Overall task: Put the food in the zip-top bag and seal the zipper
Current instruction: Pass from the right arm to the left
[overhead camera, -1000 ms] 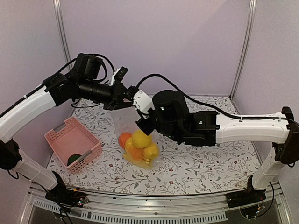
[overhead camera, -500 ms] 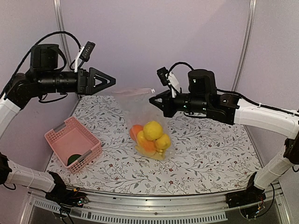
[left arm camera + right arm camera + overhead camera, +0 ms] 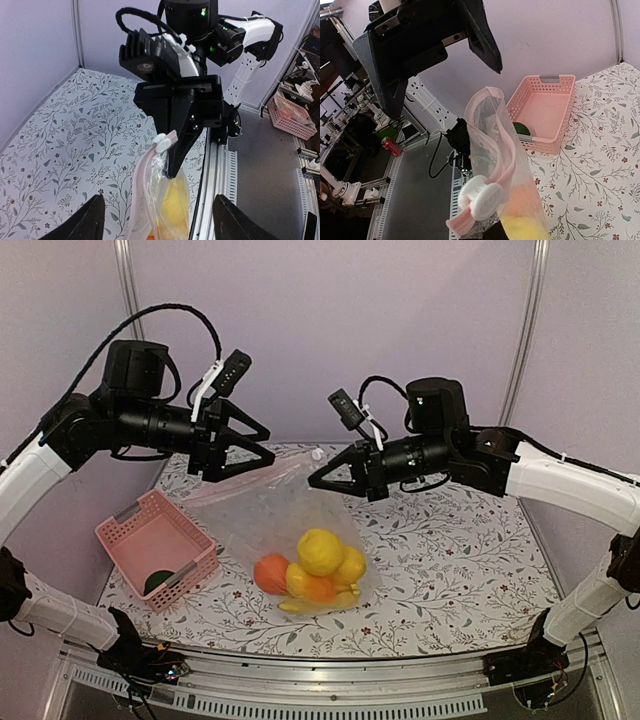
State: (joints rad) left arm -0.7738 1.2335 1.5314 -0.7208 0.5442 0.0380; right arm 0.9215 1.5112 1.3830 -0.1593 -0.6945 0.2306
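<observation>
The clear zip-top bag (image 3: 270, 530) hangs above the table. Its raised corner is pinched in my right gripper (image 3: 313, 481), just under the white slider (image 3: 318, 453) of the pink zipper strip (image 3: 235, 480). In the bag are yellow lemon-like pieces (image 3: 318, 550), an orange (image 3: 272, 573) and a banana (image 3: 315, 603). My left gripper (image 3: 268, 445) is open above the zipper and holds nothing. In the left wrist view the strip (image 3: 145, 195) runs between my spread fingers (image 3: 95, 217). In the right wrist view the slider (image 3: 481, 201) is close and the strips gape apart. A dark green piece (image 3: 158, 582) sits in the basket.
The pink slatted basket (image 3: 150, 530) stands left of the bag on the flowered tabletop (image 3: 450, 560); it also shows in the right wrist view (image 3: 545, 107). Purple walls and metal posts (image 3: 128, 290) enclose the back and sides.
My left arm has risen a little, near the bag's mouth. The bag has tipped leftward and the fruits have slid lower and left. My right gripper still holds the slider corner.
</observation>
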